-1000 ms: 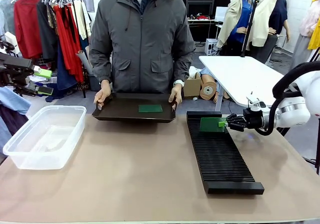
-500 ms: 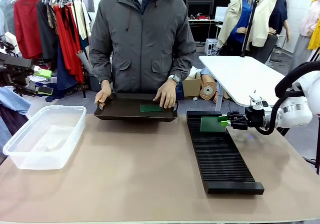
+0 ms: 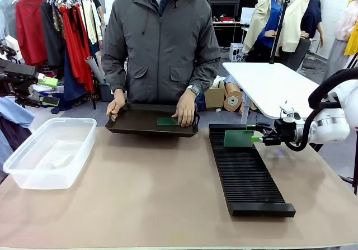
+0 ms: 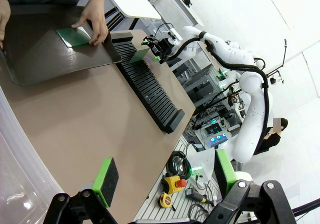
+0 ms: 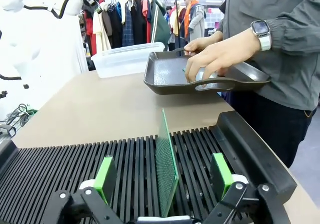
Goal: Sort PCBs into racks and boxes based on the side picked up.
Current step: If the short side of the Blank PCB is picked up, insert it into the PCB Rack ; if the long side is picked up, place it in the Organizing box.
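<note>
- One PCB [image 5: 166, 166] stands upright on its edge in a slot of the rack [image 5: 60, 169], at lower centre of the right wrist view. It is a thin green rectangle, and the face towards the left of the frame is finely dotted.
- The right gripper [image 3: 254, 134] is spread wide. Its green pads [image 5: 105, 178] sit either side of that board without touching it.
- In the front view this board sits at the rack's far end, right of centre.
- A second PCB [image 3: 166, 121] lies flat in the black tray [image 3: 134, 126] at upper centre. It is dark green, with the person's hand [image 3: 184, 113] resting on its right end.
- The clear box [image 3: 50, 149] sits at middle left.
- The left gripper [image 4: 165, 176] is spread wide, with nothing between its pads.
</note>
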`<state>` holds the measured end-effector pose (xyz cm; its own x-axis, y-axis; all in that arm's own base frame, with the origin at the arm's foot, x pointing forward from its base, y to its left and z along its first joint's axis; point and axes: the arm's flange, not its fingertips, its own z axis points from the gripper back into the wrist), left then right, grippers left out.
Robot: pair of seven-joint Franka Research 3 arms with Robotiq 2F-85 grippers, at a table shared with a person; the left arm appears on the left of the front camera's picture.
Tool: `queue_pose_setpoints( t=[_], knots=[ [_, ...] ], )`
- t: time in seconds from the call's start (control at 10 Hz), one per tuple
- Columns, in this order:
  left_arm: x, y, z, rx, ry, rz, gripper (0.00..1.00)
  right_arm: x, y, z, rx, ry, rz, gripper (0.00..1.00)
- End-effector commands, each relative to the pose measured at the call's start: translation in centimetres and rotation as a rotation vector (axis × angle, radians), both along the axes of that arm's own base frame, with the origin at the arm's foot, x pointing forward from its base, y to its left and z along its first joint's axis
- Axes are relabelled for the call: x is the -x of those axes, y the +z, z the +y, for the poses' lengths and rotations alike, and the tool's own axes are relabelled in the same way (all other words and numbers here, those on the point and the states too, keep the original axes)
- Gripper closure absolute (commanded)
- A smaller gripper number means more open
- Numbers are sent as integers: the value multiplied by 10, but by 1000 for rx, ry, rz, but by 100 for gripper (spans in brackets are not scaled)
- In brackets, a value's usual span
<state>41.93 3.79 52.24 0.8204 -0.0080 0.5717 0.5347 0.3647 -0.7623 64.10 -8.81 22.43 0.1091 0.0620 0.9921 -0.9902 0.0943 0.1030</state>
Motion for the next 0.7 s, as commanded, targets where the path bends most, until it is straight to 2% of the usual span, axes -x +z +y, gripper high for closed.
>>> queue_pose_setpoints(
  t=[0.0,0.6],
  knots=[
    [1,2,0,11,-4,10,0,-1,0,0,6,6,-2,0],
    [1,2,0,11,-4,10,0,-1,0,0,6,6,-2,0]
  ],
)
